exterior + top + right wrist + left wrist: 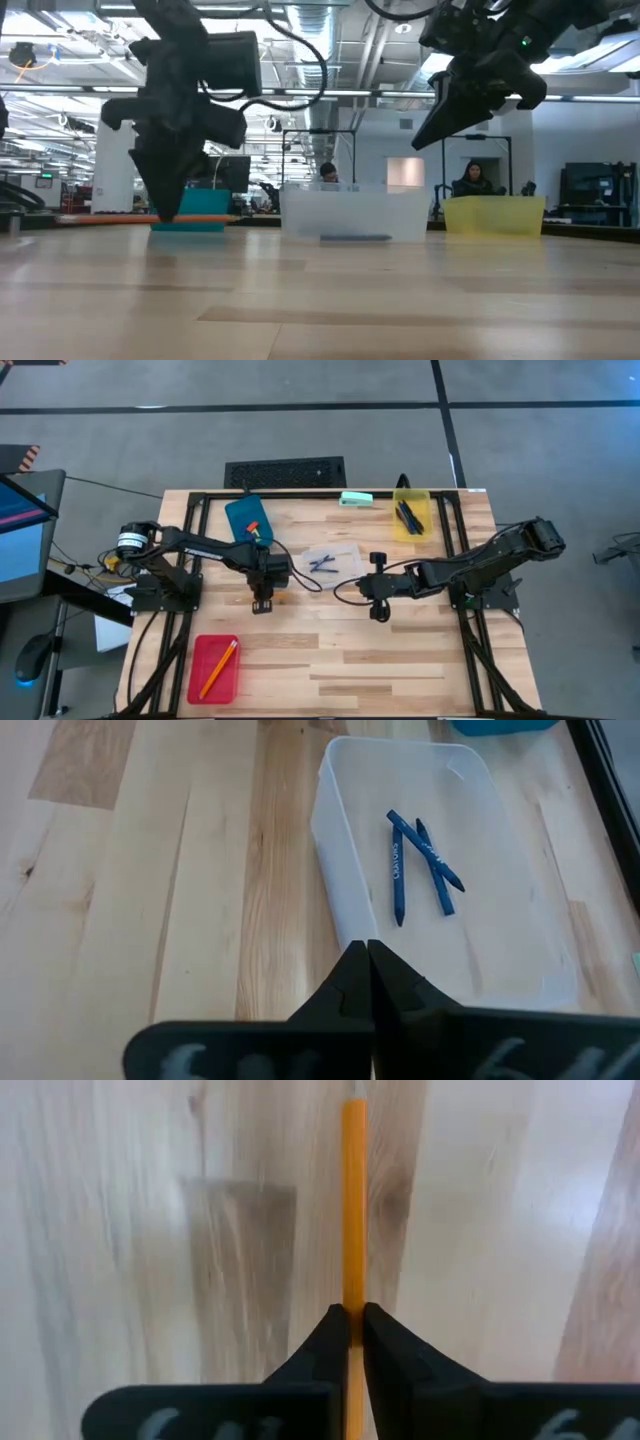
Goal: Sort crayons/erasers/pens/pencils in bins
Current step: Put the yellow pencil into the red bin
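My left gripper point(262, 598) is shut on an orange pencil point(353, 1200) over the table's middle left, in front of the blue bin point(245, 518), which holds an orange-red eraser. My right gripper point(368, 958) is shut and empty, raised above the table point(425, 125) just in front of the clear bin point(440, 870). Blue crayons point(420, 860) lie in that bin. The yellow bin point(410, 515) at the far right holds dark pens. The red bin point(215, 668) at the near left holds another orange pencil point(218, 666). My left gripper pinches the pencil's shaft point(353, 1295) between its two fingertips, somewhere near mid-length. The fingers point(170, 190) come from above, pointing down, and lie across the pencil. The pencil point(120, 218) sits level, running left to right; whether it is clear of the table I cannot tell.
A flat mint-green object point(355, 499) lies at the far edge between the blue and yellow bins. Bare wood stretches over the near half of the table point(380, 660), right of the red bin. People sit in the room beyond the table.
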{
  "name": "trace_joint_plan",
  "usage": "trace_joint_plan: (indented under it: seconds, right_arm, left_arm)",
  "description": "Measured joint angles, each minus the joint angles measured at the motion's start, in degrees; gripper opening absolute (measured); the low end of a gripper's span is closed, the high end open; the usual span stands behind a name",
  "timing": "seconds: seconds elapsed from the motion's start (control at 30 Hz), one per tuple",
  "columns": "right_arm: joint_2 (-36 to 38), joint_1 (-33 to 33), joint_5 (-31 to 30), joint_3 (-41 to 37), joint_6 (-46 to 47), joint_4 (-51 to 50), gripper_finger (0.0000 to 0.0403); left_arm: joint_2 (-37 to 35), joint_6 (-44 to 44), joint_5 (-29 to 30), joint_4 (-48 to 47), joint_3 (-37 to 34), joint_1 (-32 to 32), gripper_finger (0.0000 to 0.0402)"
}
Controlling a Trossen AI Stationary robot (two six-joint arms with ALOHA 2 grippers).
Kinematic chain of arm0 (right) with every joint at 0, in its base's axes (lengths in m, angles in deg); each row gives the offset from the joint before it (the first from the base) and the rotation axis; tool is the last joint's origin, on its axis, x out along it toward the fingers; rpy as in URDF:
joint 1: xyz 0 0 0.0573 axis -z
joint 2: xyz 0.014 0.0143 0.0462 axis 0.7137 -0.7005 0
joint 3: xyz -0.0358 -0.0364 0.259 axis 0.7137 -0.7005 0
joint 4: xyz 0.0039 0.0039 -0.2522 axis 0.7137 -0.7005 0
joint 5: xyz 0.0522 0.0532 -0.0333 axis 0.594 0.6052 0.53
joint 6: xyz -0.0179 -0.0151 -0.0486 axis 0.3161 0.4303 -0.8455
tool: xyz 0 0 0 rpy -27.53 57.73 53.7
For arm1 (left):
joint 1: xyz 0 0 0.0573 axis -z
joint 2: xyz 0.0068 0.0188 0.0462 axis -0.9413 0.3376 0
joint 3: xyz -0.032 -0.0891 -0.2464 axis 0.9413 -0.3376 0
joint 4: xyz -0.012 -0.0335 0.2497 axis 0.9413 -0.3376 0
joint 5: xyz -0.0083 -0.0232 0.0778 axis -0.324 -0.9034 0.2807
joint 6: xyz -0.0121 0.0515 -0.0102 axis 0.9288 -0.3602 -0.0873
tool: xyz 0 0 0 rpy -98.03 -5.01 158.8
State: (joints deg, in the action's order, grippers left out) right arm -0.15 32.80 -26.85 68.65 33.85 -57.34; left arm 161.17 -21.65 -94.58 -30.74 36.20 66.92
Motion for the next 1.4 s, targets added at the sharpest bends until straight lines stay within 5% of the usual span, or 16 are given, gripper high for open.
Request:
trace_joint_plan:
  seconds: [0.33,0.73,0.93,1.23,1.4]
  right_arm:
    - [-0.1,-0.8,0.3,0.0,-1.2,7.9,0.0017]
    - [-10.0,-6.2,0.7,5.1,-3.1,14.3,0.0149]
    - [-15.8,-7.0,0.1,11.7,-8.7,14.0,0.0179]
    - [-25.1,-3.9,-0.6,26.0,-16.0,2.0,0.0182]
    - [-31.4,-5.2,-9.1,33.5,-21.7,-4.0,0.0181]
  left_arm:
    - [-0.5,2.5,-10.4,4.1,0.0,-2.2,0.0003]
    - [-0.6,9.3,-24.5,15.4,0.1,-5.7,0.0003]
    - [-0.6,9.8,-26.7,17.1,0.2,-6.5,0.0003]
    - [-0.7,9.6,-28.6,17.8,0.2,-6.8,0.0003]
    - [-0.7,10.0,-29.7,18.3,0.2,-6.8,0.0003]
